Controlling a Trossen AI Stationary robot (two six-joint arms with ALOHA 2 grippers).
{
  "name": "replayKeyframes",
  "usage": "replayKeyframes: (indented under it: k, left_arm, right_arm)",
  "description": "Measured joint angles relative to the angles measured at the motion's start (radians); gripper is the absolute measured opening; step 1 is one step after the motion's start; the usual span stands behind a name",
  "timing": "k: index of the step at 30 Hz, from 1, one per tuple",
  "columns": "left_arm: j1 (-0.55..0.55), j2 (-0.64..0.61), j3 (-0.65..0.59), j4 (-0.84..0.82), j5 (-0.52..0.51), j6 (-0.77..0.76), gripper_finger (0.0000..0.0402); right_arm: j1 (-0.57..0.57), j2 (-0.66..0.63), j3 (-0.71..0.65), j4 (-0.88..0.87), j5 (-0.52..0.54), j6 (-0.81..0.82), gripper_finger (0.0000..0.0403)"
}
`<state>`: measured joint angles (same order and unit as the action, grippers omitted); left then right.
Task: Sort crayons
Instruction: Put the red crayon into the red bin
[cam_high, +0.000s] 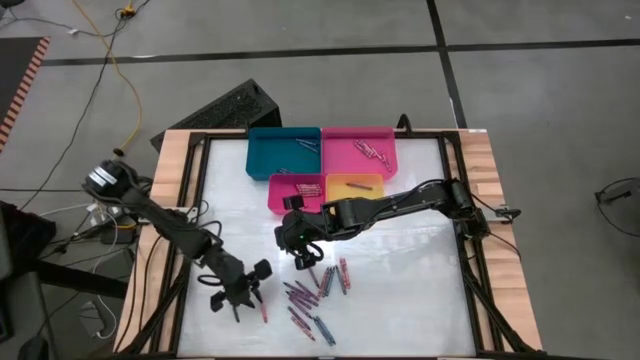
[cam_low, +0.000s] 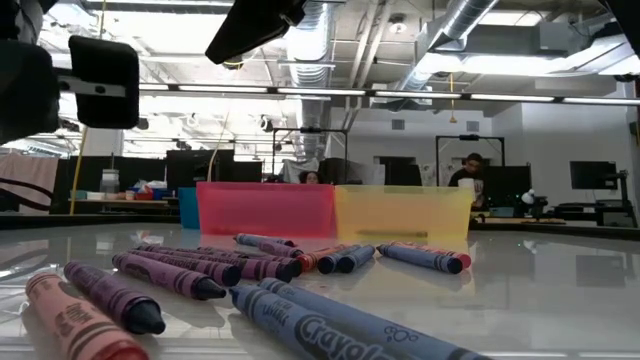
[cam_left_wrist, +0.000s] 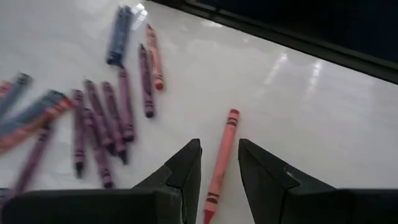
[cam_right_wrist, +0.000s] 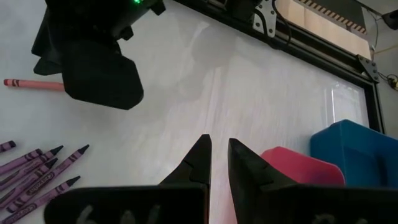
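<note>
Four trays (cam_high: 284, 152) sit at the table's (cam_high: 400, 290) far side. The loose crayons (cam_high: 310, 300) lie nearer, between the arms. One crayon (cam_left_wrist: 221, 163) lies apart, seemingly between the left gripper's (cam_left_wrist: 219, 167) fingers.

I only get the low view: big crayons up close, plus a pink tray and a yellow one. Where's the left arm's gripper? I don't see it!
Observer: The left gripper is down beside the crayon pile, on its left in the high view. Its fingers stand open, one on each side of a lone red crayon.
Operator: Is it holding that one?
Observer: Not yet. The left wrist view shows the crayon flat on the table, with a gap on each side.
Operator: What's behind my two trays?
Observer: Two bigger ones, a teal tray and a big pink tray, each with a few crayons inside.
</note>
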<state>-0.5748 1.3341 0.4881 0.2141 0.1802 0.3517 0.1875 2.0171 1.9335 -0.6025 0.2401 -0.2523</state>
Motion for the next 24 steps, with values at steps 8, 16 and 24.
replayKeyframes:
  k: [8, 16, 24]
  left_arm:
    - [0.042, 0.028, 0.012, -0.029, 0.072, 0.071, 0.0098]
    - [0.075, 0.077, 0.012, -0.050, 0.107, 0.123, 0.0098]
    - [0.094, 0.084, 0.012, -0.043, 0.130, 0.164, 0.0098]
  right_arm:
    - [0.001, 0.000, 0.000, -0.028, -0.002, 0.014, 0.0049]
    - [0.001, 0.000, -0.001, -0.067, -0.002, 0.043, 0.0049]
    - [0.001, 0.000, -0.001, -0.075, -0.002, 0.043, 0.0049]
